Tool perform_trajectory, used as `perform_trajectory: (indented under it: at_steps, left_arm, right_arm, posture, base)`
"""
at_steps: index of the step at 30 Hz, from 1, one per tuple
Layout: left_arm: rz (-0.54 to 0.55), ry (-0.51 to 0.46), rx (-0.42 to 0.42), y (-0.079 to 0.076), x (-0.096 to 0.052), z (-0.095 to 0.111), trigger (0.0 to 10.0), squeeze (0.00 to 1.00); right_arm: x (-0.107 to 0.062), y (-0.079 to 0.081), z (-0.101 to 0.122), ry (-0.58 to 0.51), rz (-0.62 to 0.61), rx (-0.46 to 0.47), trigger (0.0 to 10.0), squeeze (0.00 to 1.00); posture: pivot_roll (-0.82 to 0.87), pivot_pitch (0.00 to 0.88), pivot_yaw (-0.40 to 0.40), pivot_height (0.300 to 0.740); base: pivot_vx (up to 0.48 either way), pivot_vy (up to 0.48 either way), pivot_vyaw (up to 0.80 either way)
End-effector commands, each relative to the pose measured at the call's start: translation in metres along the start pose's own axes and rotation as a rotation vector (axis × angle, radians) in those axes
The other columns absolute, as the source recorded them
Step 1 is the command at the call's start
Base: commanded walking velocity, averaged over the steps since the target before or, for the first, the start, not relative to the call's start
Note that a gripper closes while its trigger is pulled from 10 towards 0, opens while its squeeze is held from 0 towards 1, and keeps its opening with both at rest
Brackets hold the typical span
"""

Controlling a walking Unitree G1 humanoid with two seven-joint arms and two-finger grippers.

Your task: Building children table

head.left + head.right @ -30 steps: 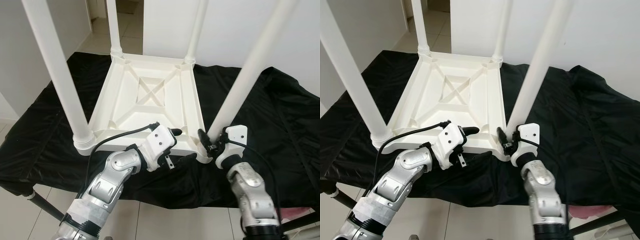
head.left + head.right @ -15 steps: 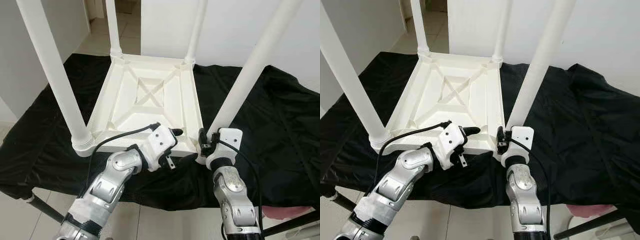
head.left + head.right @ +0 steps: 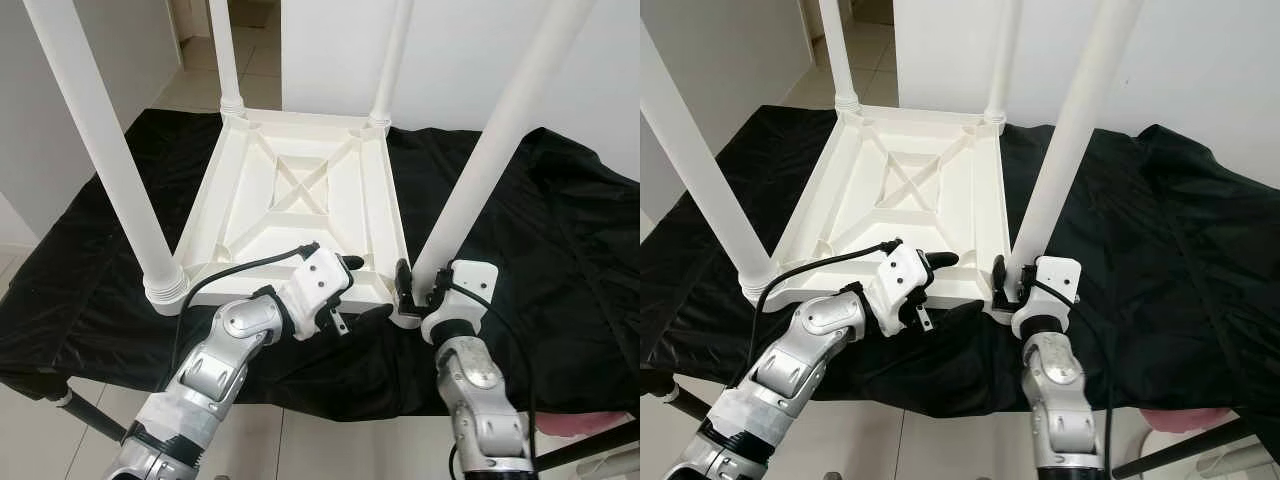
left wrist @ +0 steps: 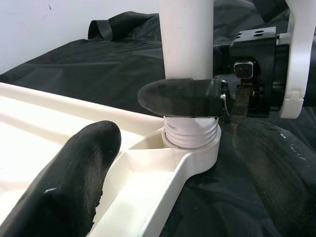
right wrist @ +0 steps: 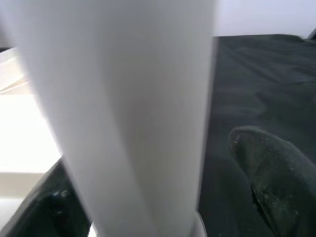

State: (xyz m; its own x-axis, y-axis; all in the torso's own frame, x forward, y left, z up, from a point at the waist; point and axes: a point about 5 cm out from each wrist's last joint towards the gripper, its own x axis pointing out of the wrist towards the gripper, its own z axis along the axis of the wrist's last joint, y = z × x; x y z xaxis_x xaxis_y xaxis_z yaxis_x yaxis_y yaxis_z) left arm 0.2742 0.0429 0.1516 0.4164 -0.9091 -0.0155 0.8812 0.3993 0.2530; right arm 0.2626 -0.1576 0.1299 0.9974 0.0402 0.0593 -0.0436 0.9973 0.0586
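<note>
1. Four white legs rising from an upturned children's table (image 3: 300, 215), tabletop flat on a black cloth (image 3: 560, 240), long side running near to far
2. Near-right leg (image 3: 490, 160) seated in its corner socket, leaning up and right
3. Right gripper (image 3: 415, 290) open around that leg's base, one finger (image 5: 276, 182) on each side
4. Left gripper (image 3: 352, 288) at the near rim just left of that corner, fingers (image 4: 69, 182) apart astride the rim
5. Near edge of cloth just below the grippers; bare cloth to the right
</note>
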Motion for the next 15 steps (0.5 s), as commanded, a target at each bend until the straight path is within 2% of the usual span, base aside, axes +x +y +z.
perform_trajectory:
  at_steps: [1, 3, 9, 11, 12, 15]
  left_arm:
    - [-0.003, 0.004, 0.015, -0.001, -0.001, 0.001, 10.0, 0.00]
    - [-0.002, 0.009, 0.022, 0.000, -0.001, 0.001, 10.0, 0.00]
    - [-0.015, 0.016, 0.022, -0.003, -0.002, -0.001, 10.0, 0.00]
    - [-0.066, 0.032, 0.005, -0.010, -0.003, -0.002, 10.0, 0.00]
    - [-0.066, 0.032, 0.005, -0.010, -0.003, -0.002, 10.0, 0.00]
    - [-0.142, 0.053, -0.042, -0.015, -0.007, -0.004, 10.0, 0.00]
  right_arm:
    - [-0.002, -0.011, -0.003, 0.009, 0.065, -0.011, 10.0, 0.00]
    - [-0.002, -0.020, 0.000, 0.001, 0.188, -0.051, 10.0, 0.00]
    - [-0.001, -0.022, 0.006, -0.011, 0.325, -0.027, 10.0, 0.00]
    - [-0.001, -0.023, 0.008, -0.016, 0.449, -0.070, 10.0, 0.00]
    - [-0.001, -0.023, 0.008, -0.016, 0.449, -0.070, 10.0, 0.00]
    - [0.005, -0.024, 0.004, 0.009, 0.571, -0.141, 10.0, 0.00]
  posture:
    - [-0.04, 0.000, -0.024, 0.740]
    - [-0.04, 0.000, -0.024, 0.740]
    - [-0.04, 0.000, -0.025, 0.740]
    - [-0.05, 0.000, -0.013, 0.740]
    - [-0.05, 0.000, -0.013, 0.740]
    - [-0.05, 0.000, -0.007, 0.740]
  base:
    - [0.000, 0.000, 0.00]
    - [0.000, 0.000, 0.00]
    - [0.000, 0.000, 0.00]
    - [0.000, 0.000, 0.00]
    - [0.000, 0.000, 0.00]
    - [0.000, 0.000, 0.00]
